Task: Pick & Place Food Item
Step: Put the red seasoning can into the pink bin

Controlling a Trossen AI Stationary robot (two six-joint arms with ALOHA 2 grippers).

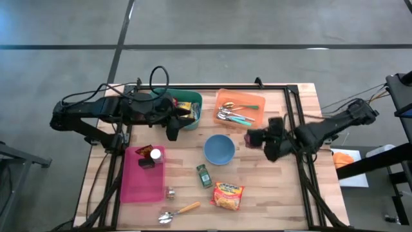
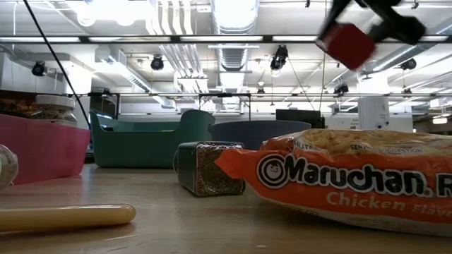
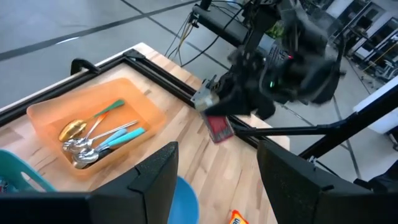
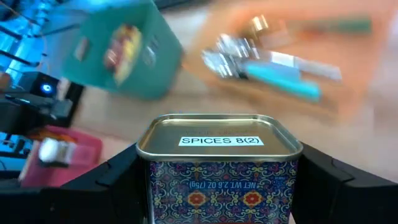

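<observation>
Right gripper (image 1: 252, 138) holds a red patterned metal spice tin (image 4: 219, 167) aloft, centre-right of frame; left gripper (image 1: 172, 132), fingers parted and empty, hovers beside the teal bin (image 1: 193, 103).

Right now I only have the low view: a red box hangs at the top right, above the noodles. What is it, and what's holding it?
Observer: It's a spice tin with SPICES printed on the lid, clamped in the right gripper.
Operator: Where is it over the table?
Observer: From above, it is beside the blue bowl, just short of the orange cutlery tray.
Operator: And the left arm?
Observer: The left gripper is open and empty, next to the teal bin.
</observation>
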